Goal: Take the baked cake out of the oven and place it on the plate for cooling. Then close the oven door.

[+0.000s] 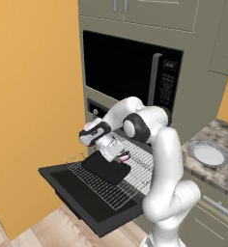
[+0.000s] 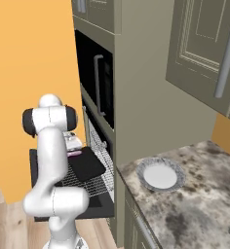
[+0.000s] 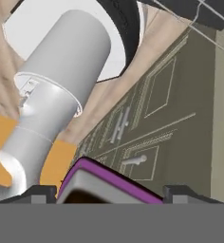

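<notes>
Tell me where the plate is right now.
The plate lies on the speckled counter right of the oven column, near the counter's front corner; in the left base view it is at right.

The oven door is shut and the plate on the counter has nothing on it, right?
Not quite. The oven door is open, folded down flat with the wire rack pulled out over it, as the left base view shows. The plate on the counter is indeed bare.

Flat, even rendered light fills the kitchen, shadows soft and faint, no glare, edges slightly coarse, the oven (image 1: 117, 67) cavity pale inside.
</notes>
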